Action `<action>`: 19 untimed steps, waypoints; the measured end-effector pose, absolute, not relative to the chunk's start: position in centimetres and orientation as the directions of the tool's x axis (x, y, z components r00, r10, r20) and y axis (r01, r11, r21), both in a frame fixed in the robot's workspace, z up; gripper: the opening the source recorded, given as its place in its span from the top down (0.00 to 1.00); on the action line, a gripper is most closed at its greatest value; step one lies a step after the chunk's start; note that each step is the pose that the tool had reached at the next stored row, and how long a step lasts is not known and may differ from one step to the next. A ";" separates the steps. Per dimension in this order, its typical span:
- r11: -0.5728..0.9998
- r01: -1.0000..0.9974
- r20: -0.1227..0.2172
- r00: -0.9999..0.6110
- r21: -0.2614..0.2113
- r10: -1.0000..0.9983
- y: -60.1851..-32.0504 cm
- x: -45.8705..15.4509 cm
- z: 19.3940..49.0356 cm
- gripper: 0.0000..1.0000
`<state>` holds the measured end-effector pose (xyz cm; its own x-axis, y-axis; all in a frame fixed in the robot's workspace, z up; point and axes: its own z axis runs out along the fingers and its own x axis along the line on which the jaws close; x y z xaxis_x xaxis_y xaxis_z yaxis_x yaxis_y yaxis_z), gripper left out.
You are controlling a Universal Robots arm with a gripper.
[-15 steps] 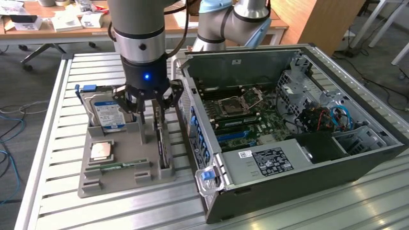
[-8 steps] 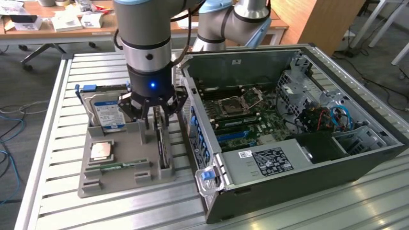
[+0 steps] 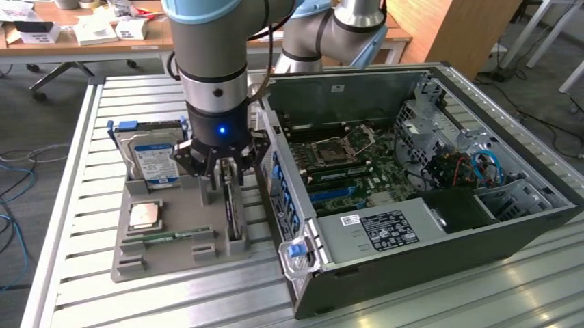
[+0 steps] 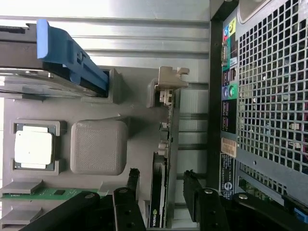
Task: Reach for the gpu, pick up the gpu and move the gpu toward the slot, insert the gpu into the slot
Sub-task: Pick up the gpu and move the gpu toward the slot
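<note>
The gpu (image 3: 234,213) stands on its long edge in the grey holder (image 3: 128,263), silver bracket (image 4: 168,83) at the far end. I reckon it's parked upright so a grip can drop down either side of it. My gripper (image 3: 219,172) hangs right over the card, jaws apart. The fingers (image 4: 133,179) straddle it in the wrist view, nothing clamped yet. From the card, the hard drive (image 3: 150,154) sits at ten o'clock and the memory stick (image 3: 174,237) at eight. The blue slot (image 3: 333,194) waits at three o'clock, inside the open case (image 3: 438,225), well apart.
</note>
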<state>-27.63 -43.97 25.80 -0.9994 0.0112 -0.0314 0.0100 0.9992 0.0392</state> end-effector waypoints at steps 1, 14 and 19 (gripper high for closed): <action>0.999 0.010 -0.031 -0.999 0.039 0.011 -44.0 -27.6 25.6 0.50; 0.999 0.010 -0.031 -0.999 0.039 0.011 -44.0 -27.6 23.7 0.50; 0.999 0.010 -0.031 -0.999 0.039 0.011 -44.0 -27.6 23.7 0.52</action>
<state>-27.63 -43.97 23.70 -0.9994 0.0109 -0.0314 0.0097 0.9992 0.0392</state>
